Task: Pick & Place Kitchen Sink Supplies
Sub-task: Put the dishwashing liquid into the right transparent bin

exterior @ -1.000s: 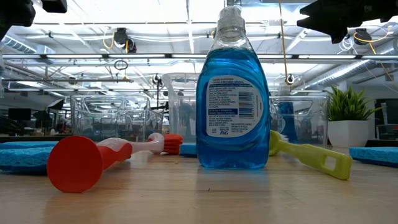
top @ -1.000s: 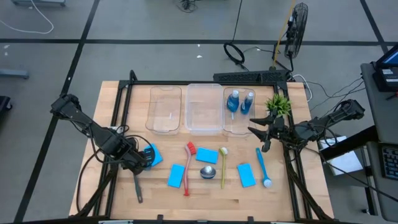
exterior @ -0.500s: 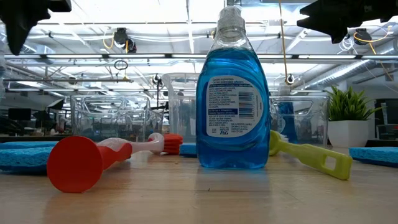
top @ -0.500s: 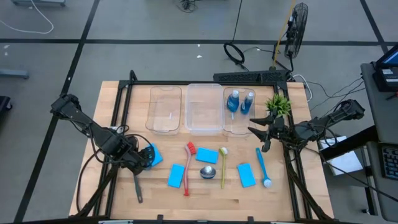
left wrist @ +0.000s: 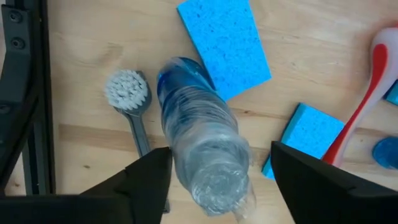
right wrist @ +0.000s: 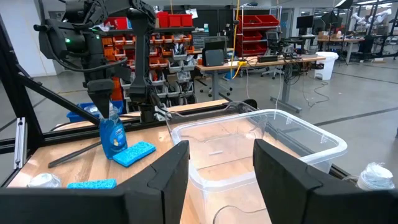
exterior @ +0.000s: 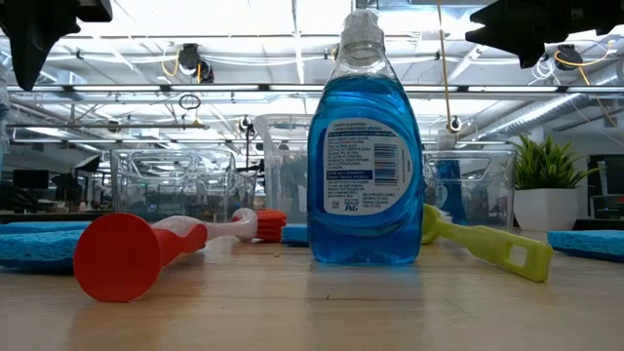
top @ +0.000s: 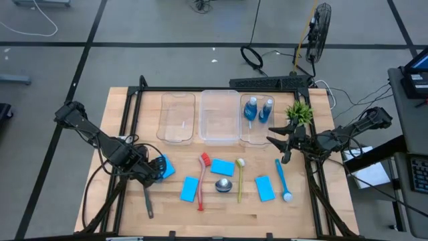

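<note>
The left claw (left wrist: 211, 168) hangs right over a small blue bottle (left wrist: 202, 152), its fingers spread wide, one on each side of the clear cap and touching neither. The bottle stands upright on the table (top: 127, 221), resting against a blue sponge (left wrist: 225, 43), with the grey brush (left wrist: 130, 102) just beside it. By my judgement the step in hand is the pick of this bottle: the claw needs to sink around the neck, close, then lift and carry toward the right-hand clear bin (top: 257, 120), where two bottles (top: 251, 109) already stand.

The right claw (right wrist: 214, 162) waits beside that bin near the plant (top: 299, 112), fingers apart and empty.

A dark frame bar (left wrist: 22, 93) runs near the bottle on the side away from the sponge, so the lift should go straight up. The way to the bin passes over the red brush (top: 202, 181), the middle bottle (top: 223, 185) and more sponges; height clears them. The right arm sits near the bin's far side.
</note>
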Controlling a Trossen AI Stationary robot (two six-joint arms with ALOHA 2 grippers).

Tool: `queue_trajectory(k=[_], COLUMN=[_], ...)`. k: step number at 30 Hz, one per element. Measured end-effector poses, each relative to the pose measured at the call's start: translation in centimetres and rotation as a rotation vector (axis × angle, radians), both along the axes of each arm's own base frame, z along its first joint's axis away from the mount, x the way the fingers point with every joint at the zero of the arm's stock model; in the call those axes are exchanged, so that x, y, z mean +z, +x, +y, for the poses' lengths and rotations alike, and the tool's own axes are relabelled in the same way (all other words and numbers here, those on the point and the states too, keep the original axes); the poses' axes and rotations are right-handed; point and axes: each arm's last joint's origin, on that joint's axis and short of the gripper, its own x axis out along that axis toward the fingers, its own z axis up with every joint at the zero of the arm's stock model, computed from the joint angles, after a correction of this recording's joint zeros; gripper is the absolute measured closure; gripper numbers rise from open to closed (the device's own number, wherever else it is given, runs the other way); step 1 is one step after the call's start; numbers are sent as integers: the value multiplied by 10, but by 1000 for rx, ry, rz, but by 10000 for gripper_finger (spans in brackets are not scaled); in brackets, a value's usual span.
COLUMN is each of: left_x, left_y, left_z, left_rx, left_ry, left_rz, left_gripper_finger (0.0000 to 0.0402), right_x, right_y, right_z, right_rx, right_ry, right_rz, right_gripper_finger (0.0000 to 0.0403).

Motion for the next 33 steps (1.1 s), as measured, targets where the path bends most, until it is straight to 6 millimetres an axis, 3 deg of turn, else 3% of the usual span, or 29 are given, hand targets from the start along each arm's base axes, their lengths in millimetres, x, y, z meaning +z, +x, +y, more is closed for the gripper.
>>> queue_trajectory(k=[15, 18, 25, 33], left_x=[1, 1, 0, 0], left_y=[-2, -2, -2, -2], left_z=[1, 1, 2, 2], left_rx=[28, 29, 25, 25], left_ry=[8, 9, 17, 17], left_rz=[23, 22, 24, 24], left_gripper_finger=[267, 256, 181, 203], right_x=[0, 0, 0, 0], right_y=[0, 0, 0, 0], right_z=[0, 0, 0, 0], right_rx=[0, 0, 0, 0], right_ry=[5, 5, 2, 2], right_rz=[-4, -4, -3, -3], right_gripper_finger=[236, 236, 236, 236])
